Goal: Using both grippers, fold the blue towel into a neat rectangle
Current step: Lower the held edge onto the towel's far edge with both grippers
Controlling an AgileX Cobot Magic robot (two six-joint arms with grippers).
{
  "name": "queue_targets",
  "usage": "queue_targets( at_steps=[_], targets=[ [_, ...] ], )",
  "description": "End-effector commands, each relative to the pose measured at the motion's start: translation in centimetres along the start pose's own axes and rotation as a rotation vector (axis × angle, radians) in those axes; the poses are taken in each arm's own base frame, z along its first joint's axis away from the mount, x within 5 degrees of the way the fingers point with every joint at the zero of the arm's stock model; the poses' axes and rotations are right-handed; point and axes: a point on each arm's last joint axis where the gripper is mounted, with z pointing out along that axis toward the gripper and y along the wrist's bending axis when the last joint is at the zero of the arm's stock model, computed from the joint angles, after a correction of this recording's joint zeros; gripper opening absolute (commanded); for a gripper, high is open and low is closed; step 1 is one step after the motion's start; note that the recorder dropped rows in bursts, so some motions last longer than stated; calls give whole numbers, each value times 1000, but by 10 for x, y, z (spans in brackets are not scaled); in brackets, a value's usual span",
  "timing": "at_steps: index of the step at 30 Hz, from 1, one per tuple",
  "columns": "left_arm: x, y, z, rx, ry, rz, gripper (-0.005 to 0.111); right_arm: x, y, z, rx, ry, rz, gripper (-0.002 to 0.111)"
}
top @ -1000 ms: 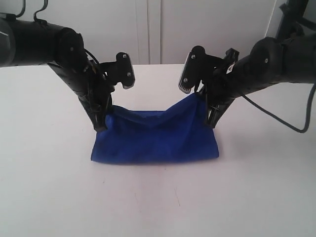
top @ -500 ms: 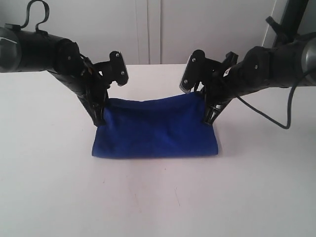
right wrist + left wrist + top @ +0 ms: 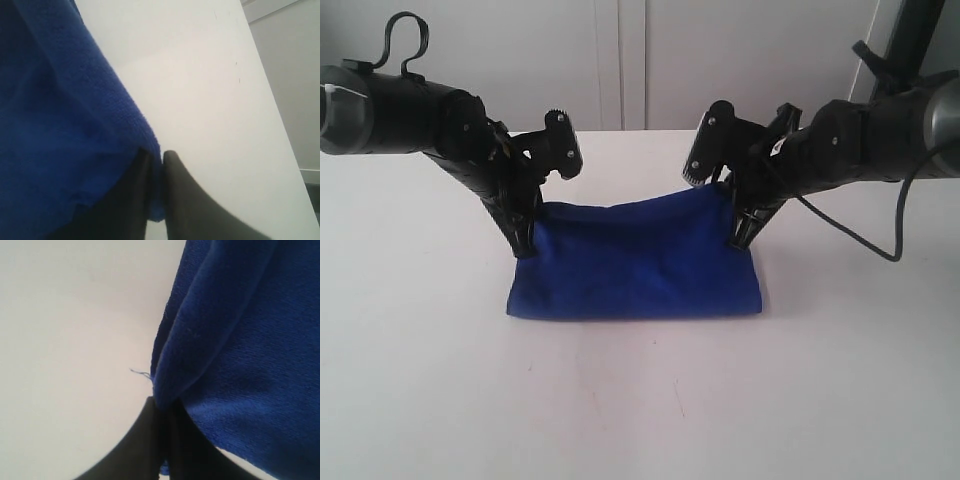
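- Towel: the blue towel (image 3: pixel 635 265) lay in the middle of the white table (image 3: pixel 640 410), doubled over, with a rounded fold along its near edge and that edge resting on the tabletop.
- Its far edge ran almost straight between the two arms, a little higher at the right corner than at the left, and showed only faint creases.
- The left gripper (image 3: pixel 526 243) pointed steeply down at the far left corner of the cloth, its tip touching the blue fabric there.
- In the left wrist view the two black fingers (image 3: pixel 140 445) were pressed together with no gap visible, pinching the corner of the cloth where its layers met; a short loose thread (image 3: pixel 140 372) stuck out from the edge just beside them.
- The right gripper (image 3: pixel 739 238) slanted down at the far right corner, also touching the cloth.
- In the right wrist view its fingers (image 3: pixel 185 200) stood narrowly apart, with a thin strip of the towel's edge caught between them, and the rest of the cloth hung to one side.
- Both wrists were bent and both forearms reached in from the outer sides, well apart from each other.
- A black cable (image 3: pixel 865 238) drooped from the right arm over the table.
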Motion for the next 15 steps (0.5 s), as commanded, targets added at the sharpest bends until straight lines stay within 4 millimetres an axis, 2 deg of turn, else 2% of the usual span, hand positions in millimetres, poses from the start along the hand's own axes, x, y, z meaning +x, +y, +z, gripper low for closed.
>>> queue_targets(
  at_steps=[1, 4, 7, 10, 15],
  targets=[
    [1, 2, -1, 4, 5, -14, 13, 1, -3, 0, 18, -4, 7, 27],
    [1, 2, -1, 4, 5, -13, 30, 1, -4, 0, 20, -5, 7, 37],
    [1, 2, -1, 6, 6, -13, 45, 1, -4, 0, 20, -5, 7, 38],
    [2, 2, -1, 8, 9, -11, 52, 1, -4, 0, 20, -5, 7, 38],
    [2, 2, -1, 7, 10, -9, 52, 1, -4, 0, 20, -5, 9, 38]
  ],
)
